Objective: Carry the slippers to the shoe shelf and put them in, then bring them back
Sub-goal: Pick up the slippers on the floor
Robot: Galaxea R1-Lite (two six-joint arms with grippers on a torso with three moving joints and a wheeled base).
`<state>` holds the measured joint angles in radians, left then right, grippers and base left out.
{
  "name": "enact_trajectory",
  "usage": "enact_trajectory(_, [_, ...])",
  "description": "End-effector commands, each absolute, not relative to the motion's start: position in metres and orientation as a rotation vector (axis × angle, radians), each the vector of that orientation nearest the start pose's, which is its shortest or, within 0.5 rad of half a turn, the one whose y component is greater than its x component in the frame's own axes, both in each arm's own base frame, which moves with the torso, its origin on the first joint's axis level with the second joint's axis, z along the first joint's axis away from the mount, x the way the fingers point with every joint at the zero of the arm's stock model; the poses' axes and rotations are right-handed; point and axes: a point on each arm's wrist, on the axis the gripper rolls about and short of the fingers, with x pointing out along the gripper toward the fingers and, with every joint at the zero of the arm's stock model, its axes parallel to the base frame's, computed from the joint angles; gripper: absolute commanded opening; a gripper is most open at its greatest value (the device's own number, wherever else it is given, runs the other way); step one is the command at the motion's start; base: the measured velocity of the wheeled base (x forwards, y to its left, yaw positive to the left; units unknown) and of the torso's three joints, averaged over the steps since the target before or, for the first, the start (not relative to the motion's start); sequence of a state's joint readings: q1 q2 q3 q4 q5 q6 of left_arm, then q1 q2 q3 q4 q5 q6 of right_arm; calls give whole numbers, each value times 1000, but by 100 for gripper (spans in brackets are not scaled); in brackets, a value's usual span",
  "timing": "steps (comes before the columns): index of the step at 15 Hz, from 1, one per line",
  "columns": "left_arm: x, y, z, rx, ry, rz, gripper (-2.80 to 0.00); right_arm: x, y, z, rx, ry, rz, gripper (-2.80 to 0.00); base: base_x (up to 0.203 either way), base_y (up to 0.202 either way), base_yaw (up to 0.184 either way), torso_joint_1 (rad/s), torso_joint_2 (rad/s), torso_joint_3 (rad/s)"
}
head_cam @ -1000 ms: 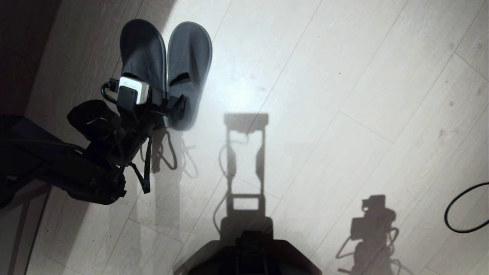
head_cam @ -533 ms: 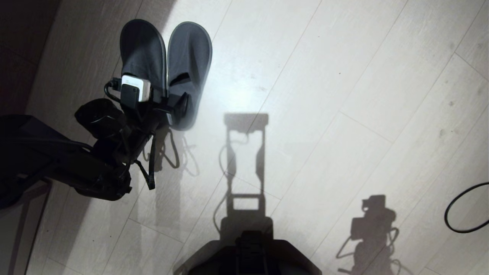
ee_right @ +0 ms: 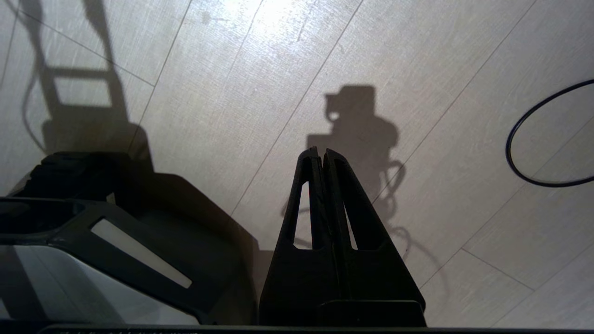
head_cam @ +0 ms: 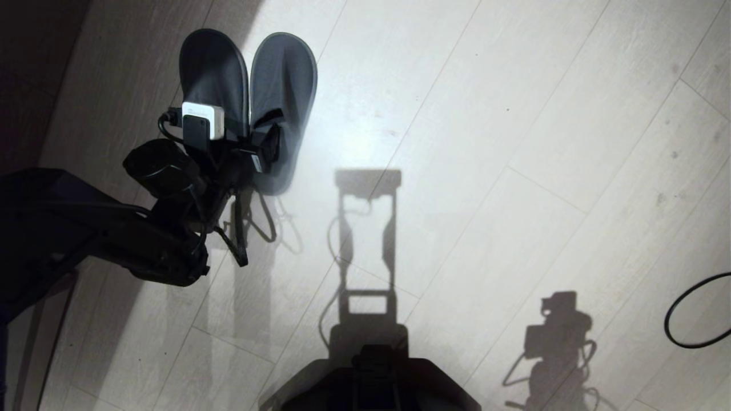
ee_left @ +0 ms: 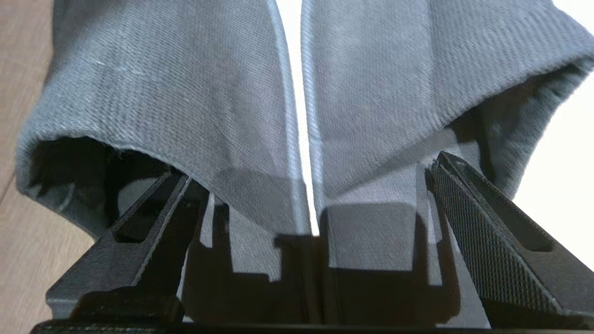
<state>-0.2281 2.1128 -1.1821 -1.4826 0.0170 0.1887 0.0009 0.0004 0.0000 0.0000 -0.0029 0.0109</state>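
Slippers (head_cam: 251, 85) sit side by side on the pale plank floor (head_cam: 514, 142), toes pointing away from the robot, inner edges nearly touching. Left gripper (ee_left: 306, 185) is at their heel openings, jaws spread wide, one finger (ee_left: 153, 222) inside each slipper mouth, nothing clamped. Right gripper (ee_right: 320, 155) hangs over bare floor, fingers pressed together, empty. Black cable loop (head_cam: 694, 311) lies far right.

Slippers (head_cam: 251, 85), upper left of head frame — grey-blue fabric with a fine woven twill texture (ee_left: 185, 93), darker inside the openings. Left gripper (ee_left: 306, 185): black, finger pad cross-hatched. White camera block (head_cam: 203, 117) on its wrist. Floor (head_cam: 514, 114) — pale grey-beige wood-grain planks. Black cable loop (head_cam: 694, 311), right edge. Right gripper (ee_right: 321, 155): black.
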Motion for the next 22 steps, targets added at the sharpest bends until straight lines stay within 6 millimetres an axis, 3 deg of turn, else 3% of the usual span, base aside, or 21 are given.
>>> enact_trajectory(1, [398,-95,216,111,-578,-152,0,-23,0,75,11,1,-2,-280,0,0,0,0,0,0])
enact_trajectory(16, [415,-105,222,-34,-628,-91,0,-23,0,75,11,0,-2,-280,0,0,0,0,0,0])
enact_trajectory(17, [415,-106,221,-35,-627,-95,-280,-23,0,76,11,2,-2,-280,0,0,0,0,0,0])
enact_trajectory(22, [417,-110,217,-60,-617,-109,-280,-23,0,75,11,1,-2,-280,0,0,0,0,0,0])
